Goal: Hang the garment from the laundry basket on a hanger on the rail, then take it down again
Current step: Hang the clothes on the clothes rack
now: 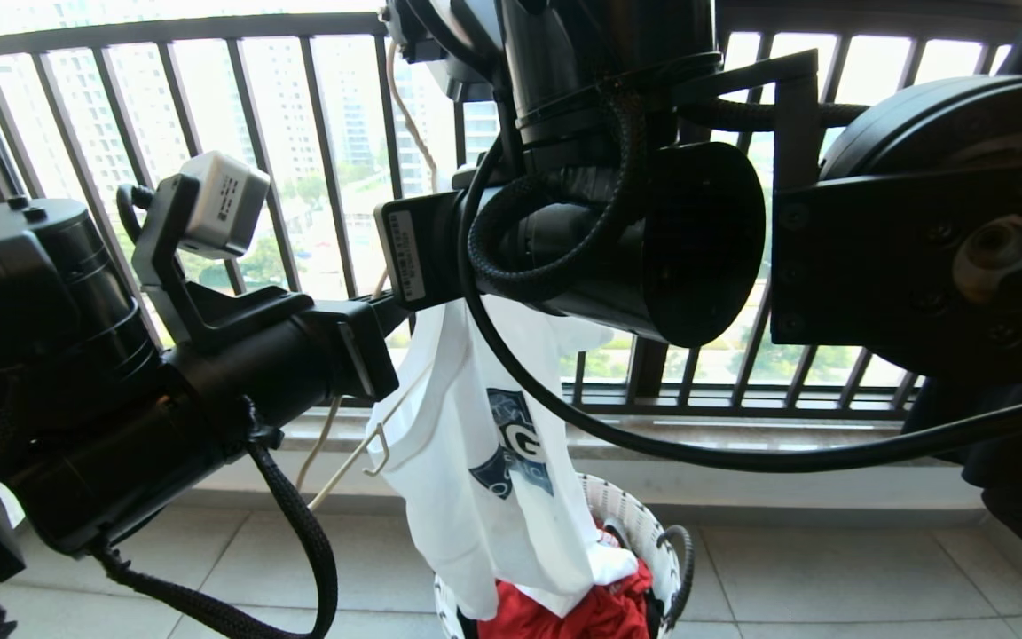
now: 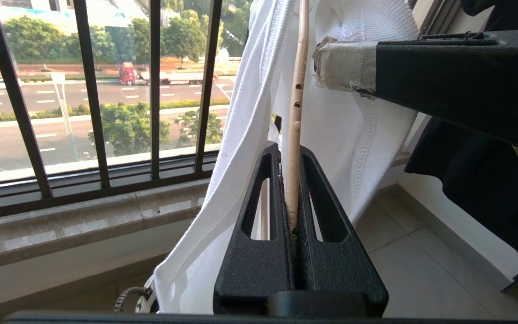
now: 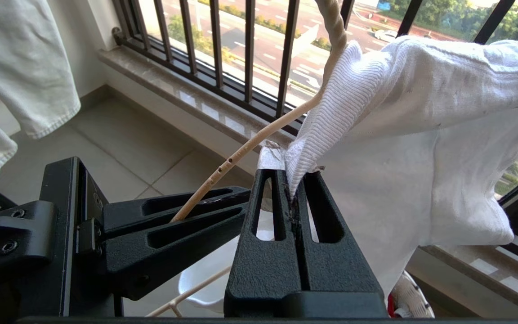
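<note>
Strong daylight comes in from the far side, through the window railing. On my head view the sky behind the bars is blown out to near white, and the bars read as dark silhouettes. Both arms in the foreground are backlit and almost black, with little surface detail; they sit close to the lens and look soft. Straight bars bow toward the frame edges, a wide-lens curve. The garment glows where light passes through the cloth. Floor tiles are evenly lit, with soft shadow only. In the wrist views, the street outside is sunlit and fairly sharp; the stone sill carries a pale sheen.
</note>
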Available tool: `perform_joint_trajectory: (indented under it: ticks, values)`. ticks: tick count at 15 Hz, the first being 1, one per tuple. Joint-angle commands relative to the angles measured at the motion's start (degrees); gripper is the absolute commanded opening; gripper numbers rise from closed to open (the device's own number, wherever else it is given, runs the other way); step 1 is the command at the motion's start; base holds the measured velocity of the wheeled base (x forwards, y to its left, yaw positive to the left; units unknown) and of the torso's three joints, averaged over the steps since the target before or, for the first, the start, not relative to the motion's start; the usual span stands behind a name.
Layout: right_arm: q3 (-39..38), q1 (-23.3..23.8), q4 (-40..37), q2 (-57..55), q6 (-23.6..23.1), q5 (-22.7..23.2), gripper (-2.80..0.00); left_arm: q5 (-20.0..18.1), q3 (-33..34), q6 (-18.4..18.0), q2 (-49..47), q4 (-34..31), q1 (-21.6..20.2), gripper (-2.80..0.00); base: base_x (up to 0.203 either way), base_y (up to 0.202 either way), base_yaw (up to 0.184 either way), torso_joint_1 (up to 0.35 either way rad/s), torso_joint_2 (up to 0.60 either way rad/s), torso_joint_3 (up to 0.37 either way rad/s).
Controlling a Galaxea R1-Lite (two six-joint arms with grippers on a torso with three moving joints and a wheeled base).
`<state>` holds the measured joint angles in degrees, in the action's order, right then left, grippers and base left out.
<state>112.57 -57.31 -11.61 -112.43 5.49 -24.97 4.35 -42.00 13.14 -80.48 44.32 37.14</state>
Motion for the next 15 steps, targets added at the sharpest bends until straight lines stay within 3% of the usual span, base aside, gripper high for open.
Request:
perform_joint_trajectory:
  ticks: [1, 3, 4, 15]
  values:
    - [-0.33, 0.0, -0.08, -0.07, 0.05, -0.17, -2.8, 0.13, 0.16, 0.13, 0.06, 1.56, -0.05, -2.8, 0.0, 0.0, 0.0, 0.0, 0.0, 0.0]
    - [-0.42, 0.0, -0.08, -0.07, 0.02, -0.26, -2.8, 0.13, 0.16, 0.13, -0.03, 1.99, -0.05, -2.8, 0.0, 0.0, 0.0, 0.0, 0.0, 0.0]
    - [-0.42, 0.07, -0.08, -0.07, 0.04, -0.35, 0.0, 0.13, 0.16, 0.13, 0.06, 1.99, -0.05, -2.8, 0.0, 0.0, 0.0, 0.0, 0.0, 0.0]
    - [-2.47, 0.09, -0.58, 2.72, -0.22, -3.9, 0.0, 0.22, -0.38, 0.13, 0.94, 2.08, -1.81, -2.8, 0.0, 0.0, 0.0, 0.0, 0.0, 0.0]
